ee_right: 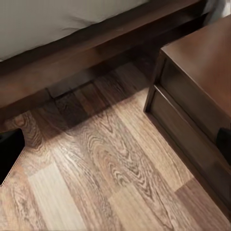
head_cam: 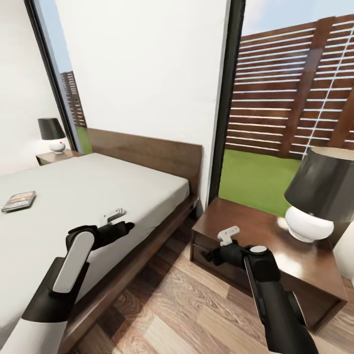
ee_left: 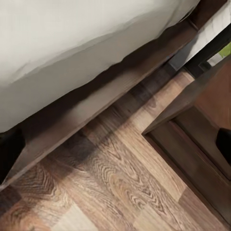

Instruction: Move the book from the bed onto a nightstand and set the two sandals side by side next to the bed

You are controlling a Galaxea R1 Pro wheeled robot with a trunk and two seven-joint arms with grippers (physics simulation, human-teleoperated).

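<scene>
The book, dark with an orange band, lies flat on the bed toward its left side. My left gripper hovers over the mattress's near edge, well to the right of the book, open and empty; its dark fingertips frame the bed rail and floor. My right gripper hangs open in front of the nightstand, level with its drawer, with one fingertip at the picture's edge. The nightstand's drawer front stands beside the wood floor. The blue sandals are out of view.
A black-shaded lamp with a white base stands on the near nightstand's right part. A second nightstand with a similar lamp is beyond the bed. A strip of wood floor runs between bed frame and nightstand. A window shows grass and fence.
</scene>
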